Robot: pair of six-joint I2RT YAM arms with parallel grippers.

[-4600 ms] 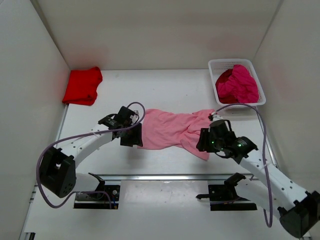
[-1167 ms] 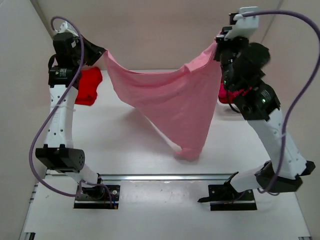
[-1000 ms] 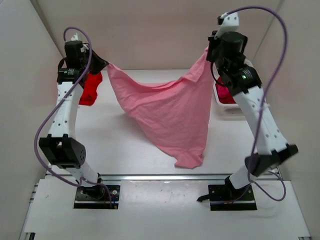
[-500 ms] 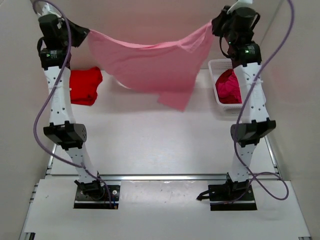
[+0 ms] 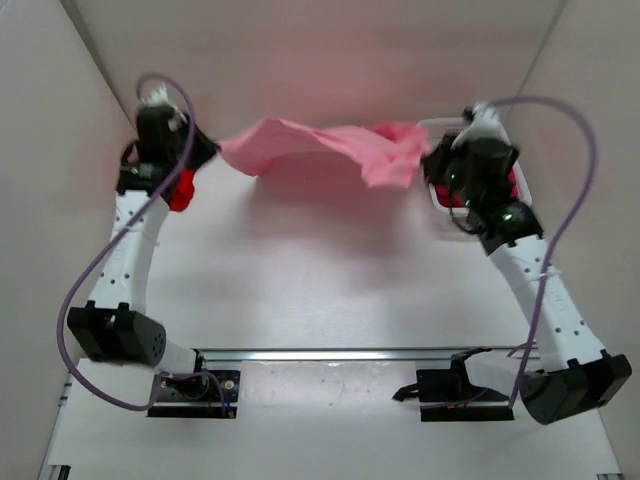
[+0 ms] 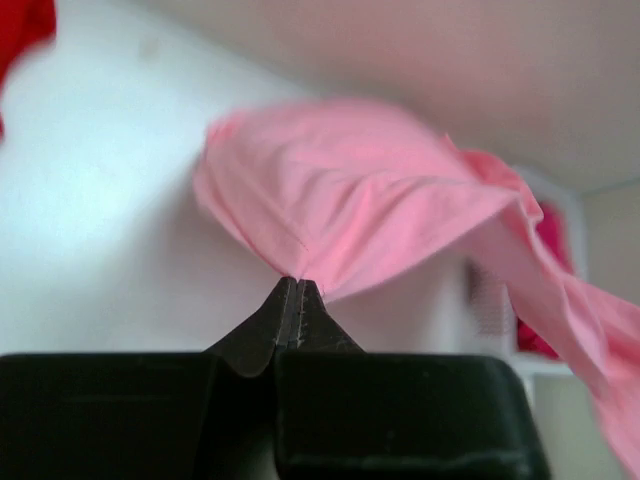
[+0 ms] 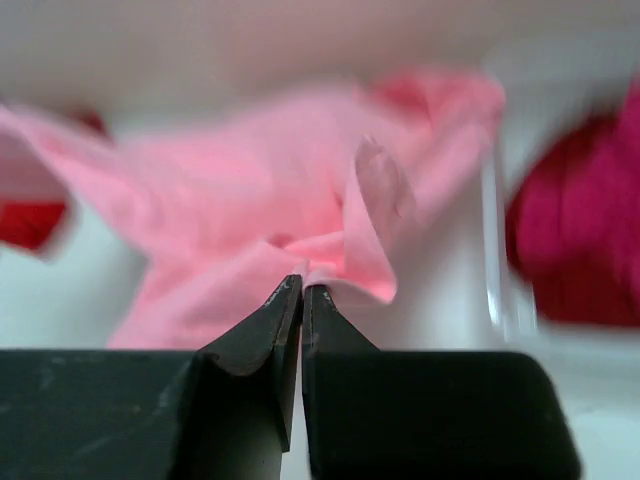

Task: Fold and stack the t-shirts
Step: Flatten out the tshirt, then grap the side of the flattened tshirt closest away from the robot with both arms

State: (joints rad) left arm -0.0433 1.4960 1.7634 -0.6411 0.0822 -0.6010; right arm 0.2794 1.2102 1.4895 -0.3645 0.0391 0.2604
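The light pink t-shirt [image 5: 320,146] hangs in the air between both arms, stretched across the back of the table. My left gripper [image 5: 212,150] is shut on its left end [image 6: 330,215]. My right gripper [image 5: 428,160] is shut on its right end [image 7: 290,210]. The red t-shirt [image 5: 181,188] lies at the back left, mostly hidden behind the left arm. A magenta t-shirt [image 7: 585,235] sits in the white basket [image 5: 445,222] at the back right, largely hidden by the right arm in the top view.
White walls enclose the table on the left, back and right. A metal rail [image 5: 330,354] runs along the near edge between the two arm bases. Bare table [image 5: 320,270] lies below the hanging shirt.
Both arms lifted the pink t-shirt off the table, raised it high and spread it. Now they have come down and in toward their bases, and the shirt billows flatter near the back.
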